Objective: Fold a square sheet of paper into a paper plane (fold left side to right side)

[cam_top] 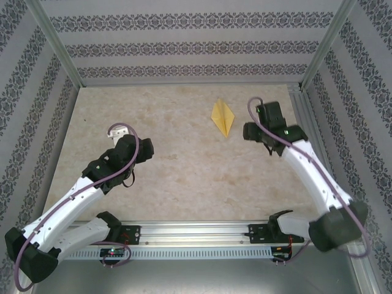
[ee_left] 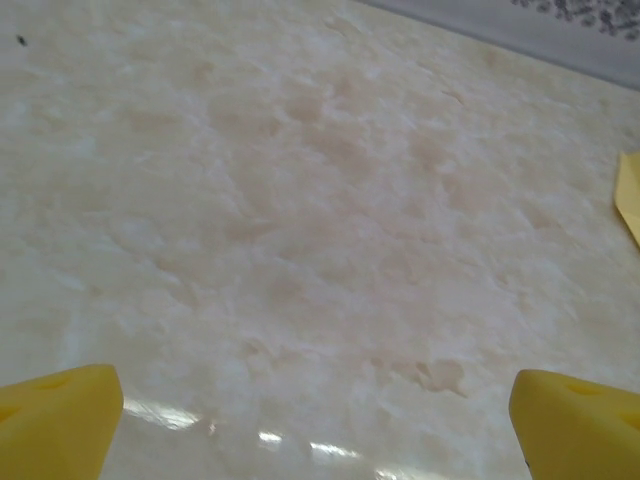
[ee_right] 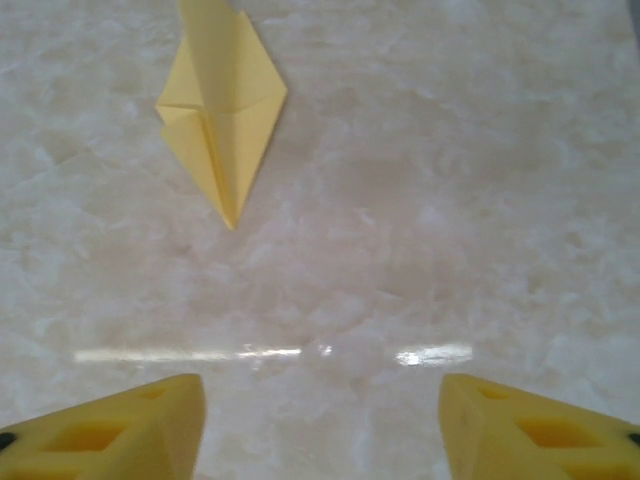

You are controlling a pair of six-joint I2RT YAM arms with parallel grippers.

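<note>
The square sheet of paper lies folded into a narrow yellow-orange kite-shaped paper plane flat on the table, right of centre at the back. In the right wrist view the paper plane lies ahead and to the left, its sharp tip toward the camera. My right gripper sits just right of it, apart from it; its jaws are open with nothing between the yellow fingers. My left gripper hovers mid-left, well clear, wide open over bare table. A corner of the plane peeks in at the right edge.
The beige marble-look table is bounded by patterned walls at the back and sides. A metal rail with both arm bases runs along the near edge. An aluminium post stands at the back right corner.
</note>
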